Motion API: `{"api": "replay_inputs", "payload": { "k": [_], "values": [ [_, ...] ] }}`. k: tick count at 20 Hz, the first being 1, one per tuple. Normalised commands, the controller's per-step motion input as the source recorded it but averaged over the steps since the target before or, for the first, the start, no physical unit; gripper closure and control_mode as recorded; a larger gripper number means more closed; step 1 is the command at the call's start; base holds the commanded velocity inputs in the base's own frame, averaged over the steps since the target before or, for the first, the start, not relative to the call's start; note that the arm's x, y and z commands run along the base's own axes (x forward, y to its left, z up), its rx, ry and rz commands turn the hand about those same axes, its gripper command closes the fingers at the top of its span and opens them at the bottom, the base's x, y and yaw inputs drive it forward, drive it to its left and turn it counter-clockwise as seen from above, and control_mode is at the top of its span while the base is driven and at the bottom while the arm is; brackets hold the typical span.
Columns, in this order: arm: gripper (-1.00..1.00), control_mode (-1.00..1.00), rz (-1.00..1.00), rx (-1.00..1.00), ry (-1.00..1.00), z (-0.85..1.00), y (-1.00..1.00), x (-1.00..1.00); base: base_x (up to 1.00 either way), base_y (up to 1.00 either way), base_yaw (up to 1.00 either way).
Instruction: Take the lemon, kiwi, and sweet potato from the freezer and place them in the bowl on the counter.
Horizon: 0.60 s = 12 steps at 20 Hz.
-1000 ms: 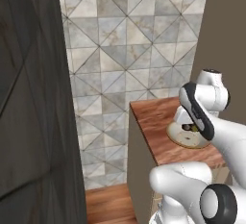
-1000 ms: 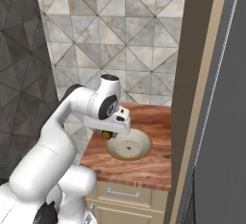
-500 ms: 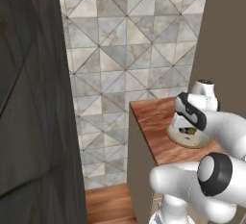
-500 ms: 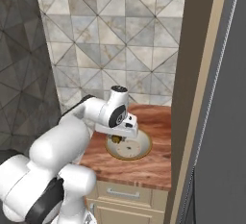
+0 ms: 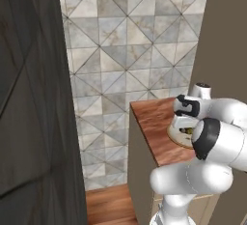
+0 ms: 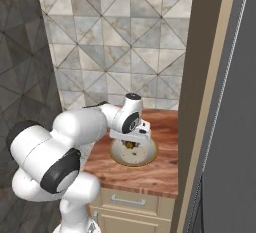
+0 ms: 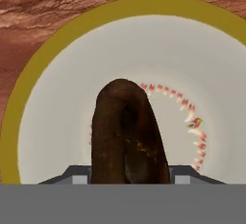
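Observation:
My gripper point(image 7: 129, 176) is shut on a dark brown, elongated sweet potato point(image 7: 127, 131), which hangs just above the inside of the cream bowl point(image 7: 57, 122) with the tan rim. In the right base view the gripper point(image 6: 130, 139) points down over the bowl point(image 6: 148, 159) on the reddish-brown counter point(image 6: 145, 177). From the left base view the hand point(image 5: 185, 109) hides much of the bowl point(image 5: 172, 133). The lemon and the kiwi are out of view. A tall grey freezer face point(image 6: 230, 142) fills the right edge.
A beige upright panel point(image 6: 197, 77) stands right of the counter, close to the bowl. Tiled wall point(image 5: 125, 50) runs behind. A dark slab point(image 5: 29, 98) rises at the left, with wooden floor point(image 5: 108, 204) below the beige cabinet point(image 6: 135, 204).
The hand has swung from the bowl's left edge to over its middle and come lower with the sweet potato. The elbow has come up in the base views.

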Motion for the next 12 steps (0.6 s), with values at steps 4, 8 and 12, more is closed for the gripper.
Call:
{"api": "replay_inputs", "payload": {
  "k": [4,8,12],
  "values": [
    [1.0,-1.0,0.0,0.0,0.01,-0.29,-0.26,0.37,0.0,0.0,0.0],
    [1.0,-1.0,0.0,0.0,0.01,-0.39,-0.16,0.16,0.0,0.0,0.0],
    [1.0,-1.0,0.0,0.0,0.0,-0.27,0.0,0.0,0.0,0.0,0.0]
  ]
}}
